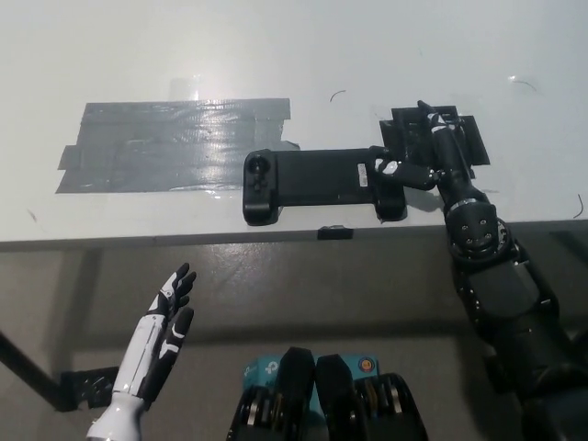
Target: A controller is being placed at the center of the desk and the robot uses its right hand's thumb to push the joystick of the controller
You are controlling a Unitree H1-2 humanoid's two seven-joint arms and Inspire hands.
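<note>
A long black controller (317, 180) lies flat near the white desk's front edge, with one grip at each end. My black right hand (432, 152) rests over its right grip, thumb lying on the joystick area (386, 168), the other fingers stretched out over a black tape patch (434, 135). It holds nothing. My white left hand (163, 322) hangs below the desk edge at the lower left, fingers apart and empty.
A wide patch of grey tape (170, 145) covers the desk (294, 55) left of the controller. A small black tab (334, 232) sits on the front edge below the controller. Thin dark wire scraps (336, 94) lie scattered on the surface.
</note>
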